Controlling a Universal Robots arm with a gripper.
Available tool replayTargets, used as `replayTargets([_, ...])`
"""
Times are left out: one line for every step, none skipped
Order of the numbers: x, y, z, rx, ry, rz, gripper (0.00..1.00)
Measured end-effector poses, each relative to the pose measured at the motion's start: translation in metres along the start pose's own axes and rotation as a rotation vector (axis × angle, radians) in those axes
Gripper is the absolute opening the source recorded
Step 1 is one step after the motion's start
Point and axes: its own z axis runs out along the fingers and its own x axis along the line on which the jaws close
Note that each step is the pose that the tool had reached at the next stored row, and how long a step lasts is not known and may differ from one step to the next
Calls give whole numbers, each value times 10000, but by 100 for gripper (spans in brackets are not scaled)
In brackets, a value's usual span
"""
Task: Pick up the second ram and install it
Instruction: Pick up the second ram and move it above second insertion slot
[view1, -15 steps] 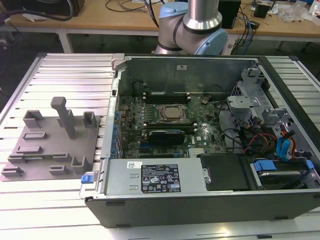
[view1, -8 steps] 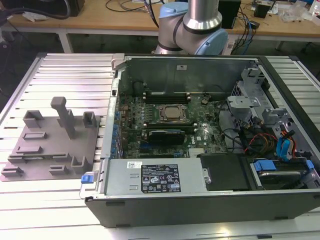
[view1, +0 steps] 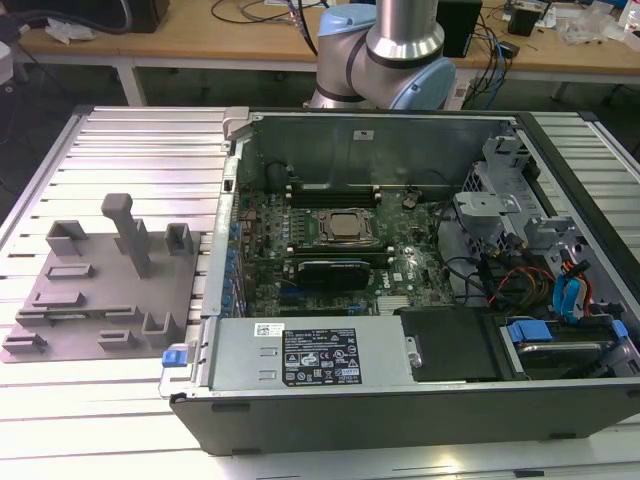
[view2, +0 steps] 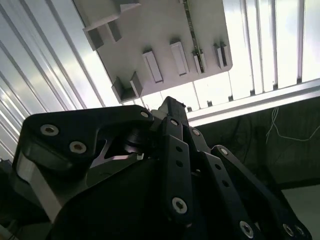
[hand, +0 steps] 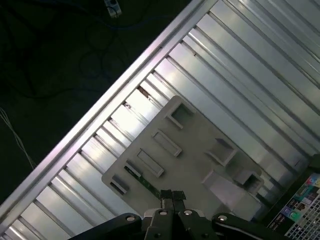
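Gripper looks pinched closed and empty; we see it hovering over the gray holder tray. The second ram sits on that tray beside the small slots. We judge it light, stiff and fragile: grip the long edges, not the chips.

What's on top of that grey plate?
A thin green ram stick lies on the grey plate, among raised holders. The claw hides part of the plate.

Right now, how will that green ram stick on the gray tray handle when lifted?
The ram stick looks thin and board-like: probably stiff and light. Standing on edge in the gray tray, it could tip if nudged.
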Motion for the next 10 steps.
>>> replayTargets([0, 0, 0, -2, 4, -101, 8])
replayTargets([0, 0, 0, -4, 8, -184, 8])
replayTargets([0, 0, 1, -7, 13, -313, 8])
replayTargets([0, 0, 0, -10, 18, -428, 8])
replayTargets([0, 0, 0, -12, 21, -498, 8])
replayTargets([0, 0, 0, -14, 27, -617, 8])
replayTargets([0, 0, 0, -19, 35, -812, 8])
replayTargets([0, 0, 0, -23, 41, -951, 8])
replayTargets([0, 0, 1, -28, 50, -1165, 8])
replayTargets([0, 0, 0, -30, 55, -1246, 8])
